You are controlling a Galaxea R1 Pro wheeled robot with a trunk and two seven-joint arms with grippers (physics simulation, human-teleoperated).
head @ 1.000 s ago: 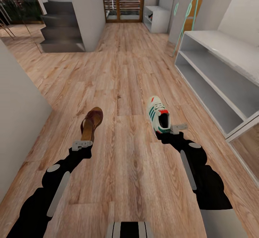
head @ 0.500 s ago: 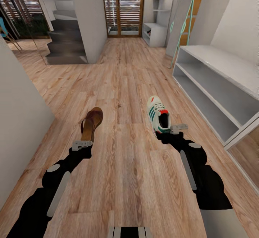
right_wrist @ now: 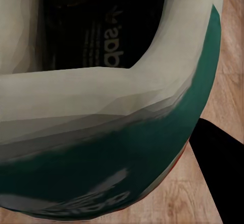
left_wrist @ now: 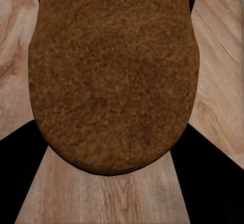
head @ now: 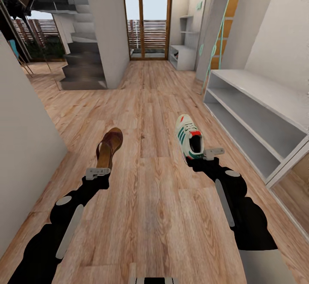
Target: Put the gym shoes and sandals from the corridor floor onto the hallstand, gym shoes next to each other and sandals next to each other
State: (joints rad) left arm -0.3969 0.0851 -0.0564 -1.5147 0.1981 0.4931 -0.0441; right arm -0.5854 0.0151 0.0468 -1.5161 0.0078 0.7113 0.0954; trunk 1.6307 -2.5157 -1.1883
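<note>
My left hand (head: pixel 98 171) pinches the heel of one brown sandal (head: pixel 109 148); sandal extends straight ahead of the hand, held above the corridor floor (head: pixel 146 104). In the left wrist view the sandal (left_wrist: pixel 112 76) sits between my two dark fingers (left_wrist: pixel 20 183), heel end toward the camera.

My right hand (head: pixel 210 152) grips the heel of one gym shoe (head: pixel 189 137), white with green stripes and red patches, toe pointing away from the hand. Right wrist view: the shoe's (right_wrist: pixel 101 132) green-white heel is right against the camera, one finger (right_wrist: pixel 218 158) dark beside it. How tightly that hand is pressed on the heel I cannot tell.

Count: one sandal, one gym shoe, two hands.

A white two-tier rack (head: pixel 257 116) sits to the right of my right hand, well apart. Another white unit with wall shelves (head: pixel 183 52) stands far ahead, near the glass door (head: pixel 146 18).
</note>
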